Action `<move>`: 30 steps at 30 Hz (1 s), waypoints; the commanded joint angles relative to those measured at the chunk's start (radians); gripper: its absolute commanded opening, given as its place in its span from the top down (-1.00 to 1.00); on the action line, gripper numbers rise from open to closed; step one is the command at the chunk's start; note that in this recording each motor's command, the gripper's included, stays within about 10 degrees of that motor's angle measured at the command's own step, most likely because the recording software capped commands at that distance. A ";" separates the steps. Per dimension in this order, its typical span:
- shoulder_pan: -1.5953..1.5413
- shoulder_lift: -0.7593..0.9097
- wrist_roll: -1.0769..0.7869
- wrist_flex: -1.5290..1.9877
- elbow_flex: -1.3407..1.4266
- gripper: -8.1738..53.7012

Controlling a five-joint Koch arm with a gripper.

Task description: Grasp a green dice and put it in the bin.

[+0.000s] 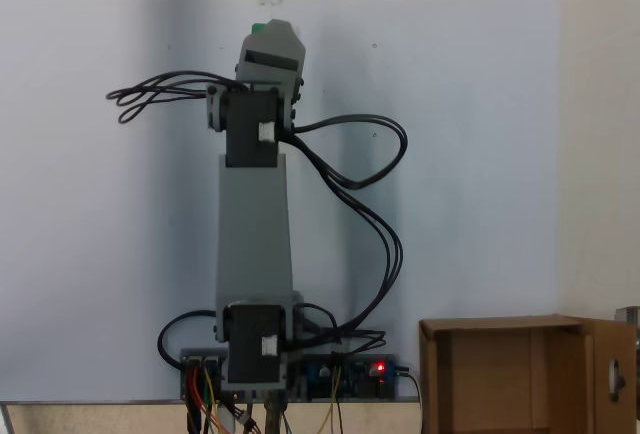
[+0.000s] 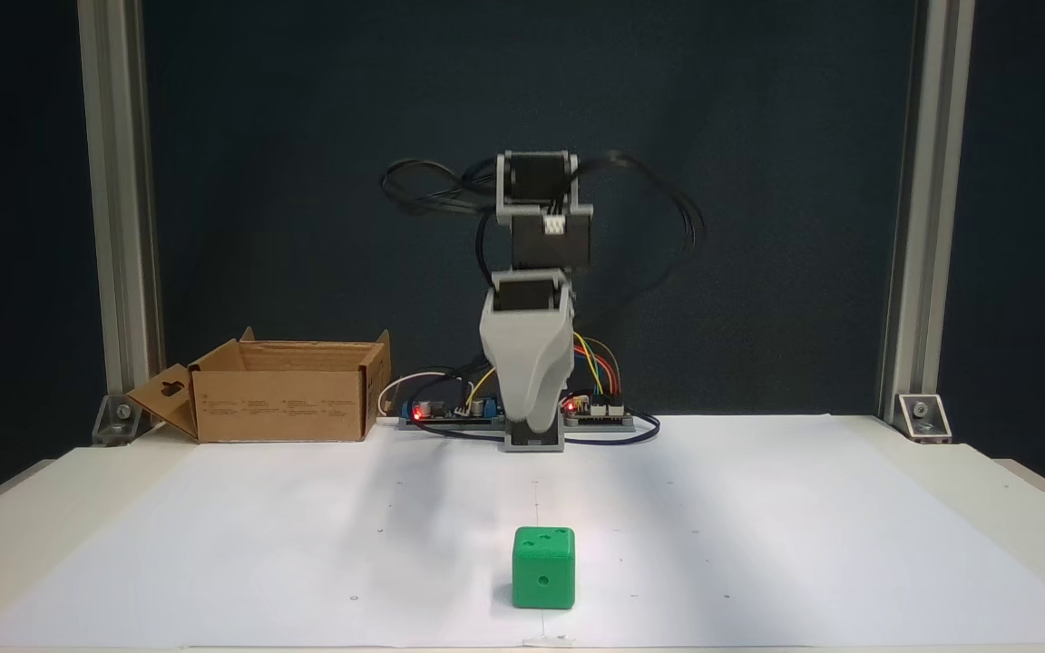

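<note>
Grey arm (image 1: 254,254) lengthwise up the pale sheet, bin (image 1: 520,374) at lower right, green dice (image 1: 259,27) at the pincer (image 1: 272,42).

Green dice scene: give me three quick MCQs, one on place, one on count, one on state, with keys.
1. Where is the green dice?
A. In the bin
B. On the white paper, in front of the arm
C. Held in the pincer

2. How many pips show on its front face?
A. One
B. Four
C. Six

3. How is the bin?
A. Taped shut
B. Tipped over
C. Upright, flaps open

Answers: B, the dice rests on the paper, apart from the arm; A, a single central pip; C, its flaps stand open.
</note>
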 commanded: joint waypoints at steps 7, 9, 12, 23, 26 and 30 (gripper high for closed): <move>-0.020 0.014 0.054 -0.092 -0.198 -0.62; -0.026 0.014 0.054 -0.118 -0.198 -0.62; -0.032 0.012 0.054 -0.135 -0.198 -0.62; -0.031 -0.078 0.054 -0.166 -0.198 -0.62; -0.026 -0.092 0.049 -0.167 -0.198 -0.62; 0.006 -0.126 0.040 -0.167 -0.198 -0.62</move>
